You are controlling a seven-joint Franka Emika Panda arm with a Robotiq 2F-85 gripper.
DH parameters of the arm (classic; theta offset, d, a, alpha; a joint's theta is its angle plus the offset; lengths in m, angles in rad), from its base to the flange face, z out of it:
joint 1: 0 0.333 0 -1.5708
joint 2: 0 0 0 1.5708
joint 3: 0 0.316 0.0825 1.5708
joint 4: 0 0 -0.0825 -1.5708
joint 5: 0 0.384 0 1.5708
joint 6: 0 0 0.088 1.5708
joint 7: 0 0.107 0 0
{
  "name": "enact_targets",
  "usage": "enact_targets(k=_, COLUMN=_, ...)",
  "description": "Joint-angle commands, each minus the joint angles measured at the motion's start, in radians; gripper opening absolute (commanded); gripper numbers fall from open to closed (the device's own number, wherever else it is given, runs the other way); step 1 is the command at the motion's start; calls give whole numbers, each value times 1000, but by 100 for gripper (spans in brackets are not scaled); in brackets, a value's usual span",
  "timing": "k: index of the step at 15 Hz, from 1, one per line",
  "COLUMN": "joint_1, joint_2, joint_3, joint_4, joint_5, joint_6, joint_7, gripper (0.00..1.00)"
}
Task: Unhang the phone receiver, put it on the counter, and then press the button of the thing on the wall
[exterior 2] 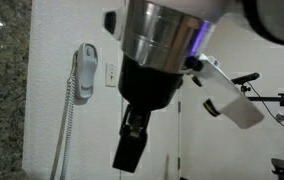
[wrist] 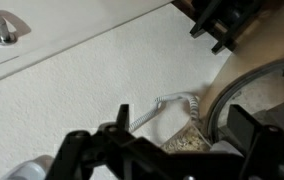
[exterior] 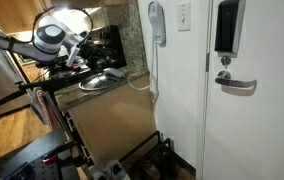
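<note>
Jaws: being held wide apart, empty.
Phone receiver: lying on the metal lid on the counter.
Bearing: it is being faced from across the bench, well apart.

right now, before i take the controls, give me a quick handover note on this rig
Claw: open and empty, by the counter, apart from the phone.
Phone receiver: off its wall unit, lying on the lid on the counter, with its cord dangling down the wall.
Done: the receiver is unhung and on the counter.
Left: press the button on the wall. A switch plate sits just beside the phone, but I cannot tell from these views which button is meant.
</note>
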Motion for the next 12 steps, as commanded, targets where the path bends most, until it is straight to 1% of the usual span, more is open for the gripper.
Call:
enact_targets(k=1, joint_1=175, joint_2=72, joint_3=-101, joint_4=-197, joint_5=-59, joint_6=44, joint_7=113, gripper=100)
enact_targets(k=5, joint_1=328, joint_2=82, joint_3=-191, joint_4=-333, joint_5=-86, joint_6=33, joint_7=219, gripper=100)
enact_targets(k=7, joint_1=385, joint_2=77, joint_3=-219, joint_4=-377, joint_5=-98, joint_6=49, joint_7=272, gripper=100)
enact_targets(k=8, joint_1=332, joint_2=77, joint_3=-187, joint_4=-324, joint_5=-132, joint_6=15, joint_7=269, gripper=100)
enact_targets(k=10, joint_1=373, joint_2=77, joint_3=-206, joint_4=-355, joint_5=-134, joint_6=20, joint_7=296, gripper=100)
enact_targets(k=11, joint_1=381, joint_2=79, joint_3=-211, joint_4=-362, joint_5=-134, joint_6=22, joint_7=297, gripper=100)
enact_targets(k=12, joint_1=366, joint_2=89, joint_3=-208, joint_4=-333, joint_5=-157, joint_6=0, joint_7=265, gripper=100)
